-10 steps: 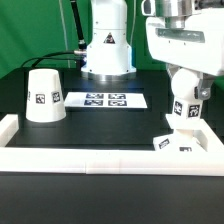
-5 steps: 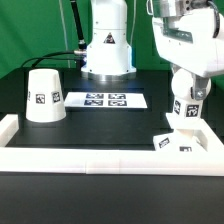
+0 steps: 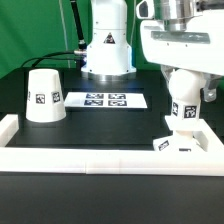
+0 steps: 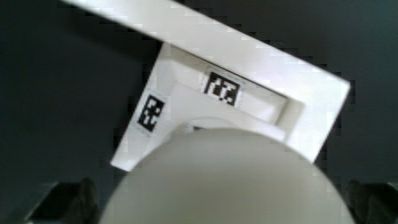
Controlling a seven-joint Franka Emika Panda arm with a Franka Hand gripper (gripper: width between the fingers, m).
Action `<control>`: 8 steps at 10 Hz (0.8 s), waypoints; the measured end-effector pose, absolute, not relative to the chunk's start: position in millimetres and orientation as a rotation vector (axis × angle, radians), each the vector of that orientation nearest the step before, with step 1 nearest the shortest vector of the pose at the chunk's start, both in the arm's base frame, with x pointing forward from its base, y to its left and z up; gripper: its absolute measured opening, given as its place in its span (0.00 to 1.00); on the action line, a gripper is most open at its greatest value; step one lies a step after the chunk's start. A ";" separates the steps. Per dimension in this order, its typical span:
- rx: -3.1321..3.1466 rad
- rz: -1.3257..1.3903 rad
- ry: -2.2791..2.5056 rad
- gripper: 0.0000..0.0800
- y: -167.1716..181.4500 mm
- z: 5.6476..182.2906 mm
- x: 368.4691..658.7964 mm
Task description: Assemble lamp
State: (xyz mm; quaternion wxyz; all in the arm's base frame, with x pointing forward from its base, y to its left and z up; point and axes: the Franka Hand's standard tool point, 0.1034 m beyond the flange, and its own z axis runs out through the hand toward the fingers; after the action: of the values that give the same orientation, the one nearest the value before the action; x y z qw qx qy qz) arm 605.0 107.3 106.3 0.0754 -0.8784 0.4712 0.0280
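The white bulb point(image 3: 184, 108) stands upright on its stem over the small blocky base point(image 3: 180, 143) at the exterior view's right, by the white wall. My gripper point(image 3: 184, 84) comes down over the bulb's top and is open around it. In the wrist view the round bulb point(image 4: 222, 178) fills the space between my dark fingers point(image 4: 63, 200), with the tagged base point(image 4: 214, 95) beyond it. The cone shade point(image 3: 43, 95) stands apart at the exterior view's left.
The marker board point(image 3: 107, 100) lies flat in the middle at the back. The white robot pedestal point(image 3: 107, 45) stands behind it. A low white wall point(image 3: 100, 158) runs along the front and both sides of the black table.
The hand above the bulb has turned. The bulb, base and shade stay in place.
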 end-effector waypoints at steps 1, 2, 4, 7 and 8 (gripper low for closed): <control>-2.679 0.077 1.323 0.87 110.1 106.3 604.5; -2.714 0.070 1.247 0.87 109.1 106.3 604.7; -2.799 0.052 1.034 0.87 108.4 106.3 604.9; -2.943 0.009 0.626 0.87 106.2 105.6 604.9; -2.991 -0.009 0.468 0.87 104.8 105.3 605.3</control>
State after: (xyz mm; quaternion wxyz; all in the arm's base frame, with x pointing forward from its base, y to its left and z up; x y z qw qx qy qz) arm 605.3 104.8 105.3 0.0570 -0.9864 0.1544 -0.0029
